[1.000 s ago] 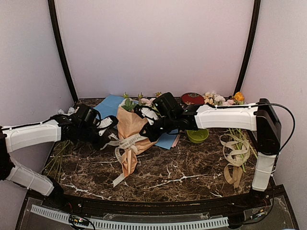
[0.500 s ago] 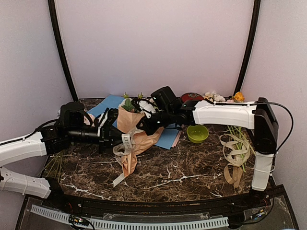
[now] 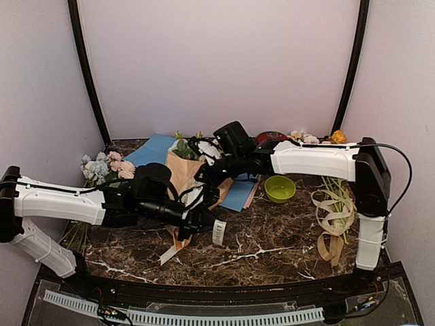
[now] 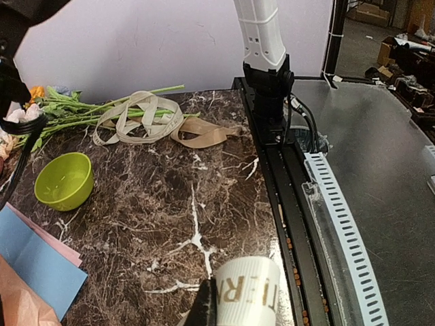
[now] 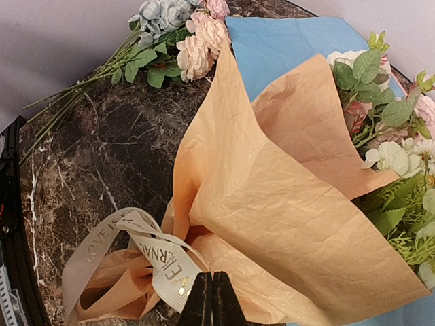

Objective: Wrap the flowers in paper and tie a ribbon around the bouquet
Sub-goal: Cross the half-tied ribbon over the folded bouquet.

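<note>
Near six o'clock on the marble table [image 3: 272, 244], the left gripper [image 3: 206, 222] is clenched on one end of the ribbon [image 4: 248, 299], where dark letters are visible; just past it lies the bouquet [image 3: 185, 173], its narrow point toward six o'clock and its blooms toward twelve; the right gripper [image 5: 213, 299] is pinched closed on a loop of the same ribbon, at the narrow part of the tan paper [image 5: 272, 204]; the flowers [image 5: 394, 156] show from the wide mouth; farther, a light blue sheet [image 3: 153, 149] lies at eleven o'clock; a green bowl [image 3: 279, 189] stands at two o'clock.
</note>
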Controlling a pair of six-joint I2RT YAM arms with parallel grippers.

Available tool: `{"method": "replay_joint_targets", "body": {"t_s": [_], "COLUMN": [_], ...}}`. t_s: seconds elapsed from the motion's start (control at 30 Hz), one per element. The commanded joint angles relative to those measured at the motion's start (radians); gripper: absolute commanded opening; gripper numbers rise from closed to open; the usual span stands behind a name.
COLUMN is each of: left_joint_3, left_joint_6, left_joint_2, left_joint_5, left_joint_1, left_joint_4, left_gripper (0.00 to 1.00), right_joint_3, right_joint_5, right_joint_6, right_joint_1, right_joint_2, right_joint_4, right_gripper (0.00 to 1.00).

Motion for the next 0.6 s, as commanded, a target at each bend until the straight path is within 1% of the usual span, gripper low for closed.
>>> {"method": "replay_joint_targets", "body": {"t_s": [0.0, 0.33, 0.43, 0.57], "left_joint_3": [0.03, 0.092, 0.117, 0.141], "left_joint_6": [0.034, 0.046, 0.037, 0.083], "left_joint_2": [0.029, 0.035, -0.001, -0.057], "left_joint_5": [-0.119, -0.201, -0.24, -0.316], "left_joint_1": [-0.03, -0.047, -0.047, -0.047], "left_joint_4": [0.071, 0.124, 0.128, 0.135], "left_gripper": [0.0, 0.0, 0.0, 0.0], "right_joint_3": [0.024, 0.007, 0.012, 0.01], "right_joint_5": [0.003, -0.002, -0.002, -0.006], "right_joint_6": [0.007, 0.003, -0.002, -0.002], "right_joint_1": [-0.003, -0.004, -0.004, -0.004], "right_joint_2": [-0.016, -0.036, -0.035, -0.041], "right_joint_4": [0.008, 0.022, 0.013, 0.018], "right_gripper": [0.0, 0.0, 0.0, 0.0]}}
